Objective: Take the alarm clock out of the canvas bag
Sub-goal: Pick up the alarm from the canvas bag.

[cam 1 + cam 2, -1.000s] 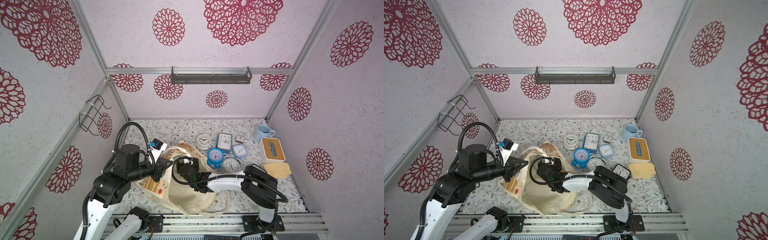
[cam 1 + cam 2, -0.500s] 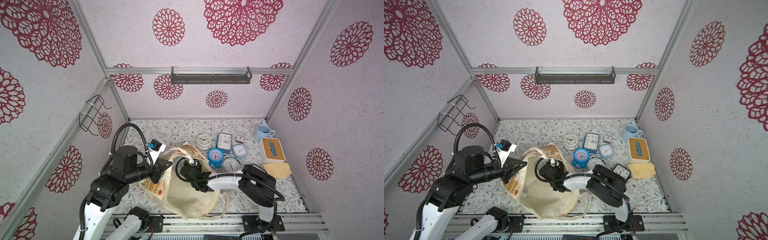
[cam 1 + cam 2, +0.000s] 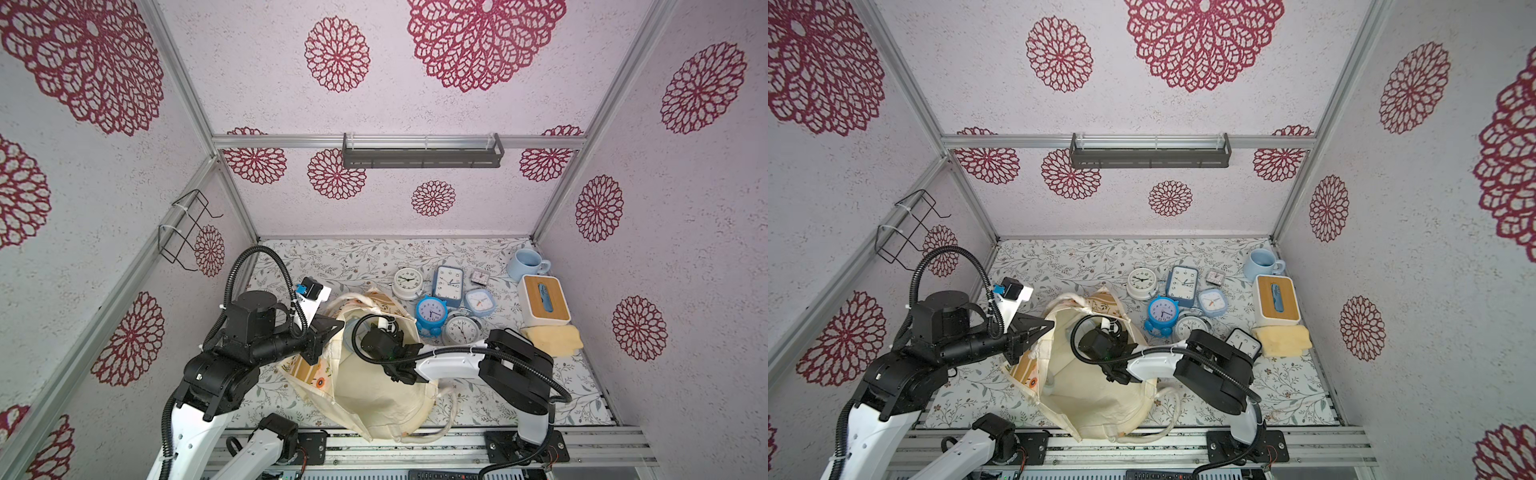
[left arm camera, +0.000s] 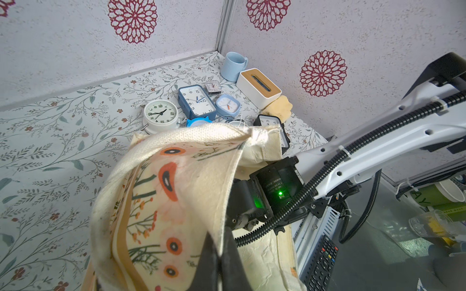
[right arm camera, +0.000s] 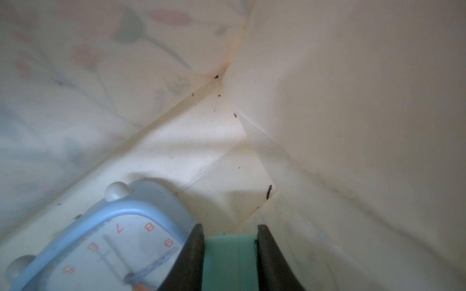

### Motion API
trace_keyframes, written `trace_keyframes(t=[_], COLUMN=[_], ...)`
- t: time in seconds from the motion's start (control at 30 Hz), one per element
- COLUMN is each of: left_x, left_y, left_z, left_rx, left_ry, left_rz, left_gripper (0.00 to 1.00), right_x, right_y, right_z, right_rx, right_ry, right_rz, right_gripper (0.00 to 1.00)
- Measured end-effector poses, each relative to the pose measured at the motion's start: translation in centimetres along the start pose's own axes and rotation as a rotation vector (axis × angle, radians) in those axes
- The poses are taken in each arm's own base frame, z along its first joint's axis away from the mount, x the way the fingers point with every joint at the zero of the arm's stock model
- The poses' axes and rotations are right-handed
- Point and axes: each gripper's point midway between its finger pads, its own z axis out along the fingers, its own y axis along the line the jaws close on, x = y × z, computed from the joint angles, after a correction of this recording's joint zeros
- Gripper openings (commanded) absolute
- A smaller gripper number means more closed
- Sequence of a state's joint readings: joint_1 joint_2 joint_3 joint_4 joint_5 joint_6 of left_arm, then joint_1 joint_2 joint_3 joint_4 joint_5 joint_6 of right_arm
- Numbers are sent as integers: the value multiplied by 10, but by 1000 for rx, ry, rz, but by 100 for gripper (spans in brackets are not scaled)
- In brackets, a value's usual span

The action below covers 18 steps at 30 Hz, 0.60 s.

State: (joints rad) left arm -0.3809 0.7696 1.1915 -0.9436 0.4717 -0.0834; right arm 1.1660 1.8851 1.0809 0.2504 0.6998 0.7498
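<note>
The left gripper (image 4: pixel 221 248) is clamped shut on the rim of the cream canvas tote bag (image 3: pixel 374 386) with orange flowers, holding its mouth up. Deep inside, the right gripper (image 5: pixel 230 230) is closed on a teal-green alarm clock (image 5: pixel 229 262). A pale-blue rounded-square alarm clock (image 5: pixel 121 241) with orange numerals lies just beside that gripper, against one finger.

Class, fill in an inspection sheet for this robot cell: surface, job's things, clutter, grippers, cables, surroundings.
Surface: floral table, no spills seen.
Job's things: canvas bag held open; light blue alarm clock and green alarm clock inside.
Clutter: clocks, mug, tissue box, sponge beside the bag.
Grippers: left gripper pinches the bag's rim; right gripper, inside the bag, closed on the green alarm clock.
Cables: black hose on each arm; one loops over the bag's mouth.
Surroundings: flowered walls, grey shelf, wire rack.
</note>
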Motion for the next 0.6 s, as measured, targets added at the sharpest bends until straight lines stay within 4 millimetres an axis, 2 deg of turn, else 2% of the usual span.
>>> trace_keyframes(t=[0.07, 0.17, 0.33, 0.4, 0.5, 0.6], left_x=[-1, 0, -1, -2, -2, -1], left_y=[4, 10, 20, 25, 34, 42], left_z=[0, 1, -1, -3, -5, -6], left_rx=[-22, -54, -116, -148, -203, -248], left_ry=[-10, -18, -32, -37, -41, -42], left_rz=[-6, -15, -17, -16, -25, -36], left_gripper=[0, 0, 0, 0, 0, 0], right_x=[-5, -20, -54, -72, -95, -123], right_y=[9, 28, 57, 59, 53, 37], right_z=[-10, -40, -122, -158, -200, -227], right_rx=[-51, -193, -528, -652, -772, -835], right_ry=[17, 47, 67, 52, 31, -1], right_rz=[-23, -52, -51, -49, -49, -28], right_gripper=[26, 28, 32, 32, 32, 32])
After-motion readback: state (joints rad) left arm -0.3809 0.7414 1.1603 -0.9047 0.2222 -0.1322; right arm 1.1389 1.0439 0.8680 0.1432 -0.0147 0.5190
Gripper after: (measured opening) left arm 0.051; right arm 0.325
